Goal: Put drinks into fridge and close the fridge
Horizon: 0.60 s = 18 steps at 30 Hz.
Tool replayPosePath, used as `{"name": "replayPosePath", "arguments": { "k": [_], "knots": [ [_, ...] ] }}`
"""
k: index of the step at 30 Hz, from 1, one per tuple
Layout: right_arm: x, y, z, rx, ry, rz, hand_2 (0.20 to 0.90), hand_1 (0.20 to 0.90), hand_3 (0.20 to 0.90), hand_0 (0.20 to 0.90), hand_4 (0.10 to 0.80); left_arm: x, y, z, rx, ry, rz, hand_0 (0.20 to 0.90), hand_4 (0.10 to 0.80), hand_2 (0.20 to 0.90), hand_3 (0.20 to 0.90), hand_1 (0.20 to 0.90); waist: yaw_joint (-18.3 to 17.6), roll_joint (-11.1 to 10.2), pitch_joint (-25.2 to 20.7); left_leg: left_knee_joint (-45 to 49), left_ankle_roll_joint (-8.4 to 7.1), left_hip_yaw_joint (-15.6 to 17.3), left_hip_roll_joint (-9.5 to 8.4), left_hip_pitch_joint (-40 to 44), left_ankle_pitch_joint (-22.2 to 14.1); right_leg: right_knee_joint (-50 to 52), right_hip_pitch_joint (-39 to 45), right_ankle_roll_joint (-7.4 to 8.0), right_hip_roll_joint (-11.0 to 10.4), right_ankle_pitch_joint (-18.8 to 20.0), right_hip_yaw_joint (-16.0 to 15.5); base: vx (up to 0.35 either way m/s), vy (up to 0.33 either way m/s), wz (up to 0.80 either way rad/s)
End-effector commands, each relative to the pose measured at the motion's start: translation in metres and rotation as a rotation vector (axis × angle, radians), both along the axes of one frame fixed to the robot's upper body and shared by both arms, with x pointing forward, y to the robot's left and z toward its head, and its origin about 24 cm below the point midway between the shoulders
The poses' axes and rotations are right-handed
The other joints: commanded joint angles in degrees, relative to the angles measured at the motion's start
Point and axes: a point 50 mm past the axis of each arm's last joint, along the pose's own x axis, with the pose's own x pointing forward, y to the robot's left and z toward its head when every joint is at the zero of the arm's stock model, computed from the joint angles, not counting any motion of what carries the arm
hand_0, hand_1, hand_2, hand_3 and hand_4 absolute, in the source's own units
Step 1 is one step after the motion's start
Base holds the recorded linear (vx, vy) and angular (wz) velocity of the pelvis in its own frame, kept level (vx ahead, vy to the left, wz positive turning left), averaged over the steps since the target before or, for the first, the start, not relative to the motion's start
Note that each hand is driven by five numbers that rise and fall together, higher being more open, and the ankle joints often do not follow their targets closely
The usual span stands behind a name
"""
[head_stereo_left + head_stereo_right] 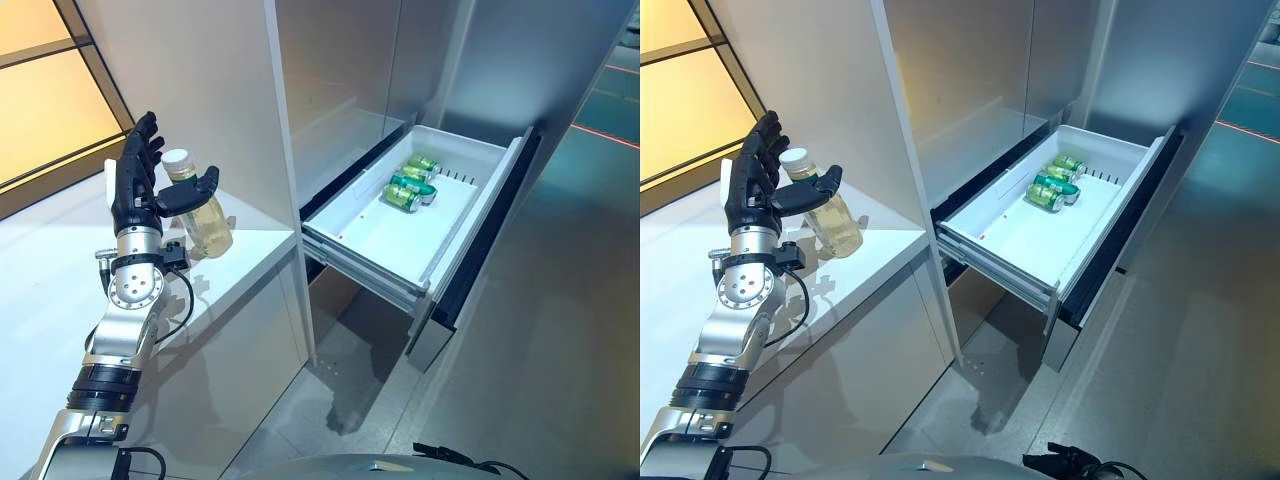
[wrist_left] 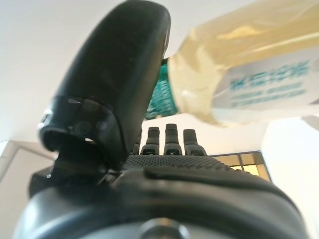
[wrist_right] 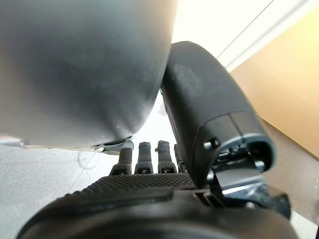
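A bottle [image 1: 205, 222] of pale yellow drink with a white cap stands on the white counter [image 1: 255, 258], left of the fridge. My left hand [image 1: 135, 190] is upright right beside it, fingers straight, with the thumb reaching across the bottle's front. In the left wrist view the bottle [image 2: 249, 64] lies just past the thumb [image 2: 114, 84], and the hand is open. The fridge drawer [image 1: 360, 258] is pulled out, with green cans [image 1: 412, 185] lying at its far end. My right hand [image 3: 149, 189] has straight fingers and holds nothing.
The drawer's dark front panel [image 1: 480, 240] juts out over the grey floor [image 1: 560, 330]. A white fridge wall [image 1: 200, 90] rises behind the counter. An orange-lit window [image 1: 50, 90] is at the far left.
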Motion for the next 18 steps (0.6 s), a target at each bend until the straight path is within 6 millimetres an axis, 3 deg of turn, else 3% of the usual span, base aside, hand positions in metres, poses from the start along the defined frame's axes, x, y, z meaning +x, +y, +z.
{"name": "replayPosePath", "arguments": {
  "k": [1,18],
  "knots": [
    [0.006,-0.001,0.001,0.002,0.001,0.043,0.9,0.9,0.9,0.9,0.8,0.014,-0.003,0.045,0.025,-0.19,0.006,0.9,0.8,0.9,0.9,0.9,-0.6,0.6,0.0,1.4,4.34,4.6,-4.29,1.6,-8.0,7.6,-3.5,0.7,2.9,-6.2,0.6,0.022,0.006,-0.07],
    [0.004,0.001,0.001,0.006,0.001,0.038,0.9,0.9,0.9,0.9,0.8,0.019,-0.002,0.032,0.019,-0.126,0.026,0.9,0.8,0.9,0.9,0.9,-1.3,0.5,0.4,1.8,4.61,5.2,-4.45,1.7,-8.3,8.0,-3.8,0.79,3.0,-6.2,1.2,0.003,0.001,-0.01]
  ]
}}
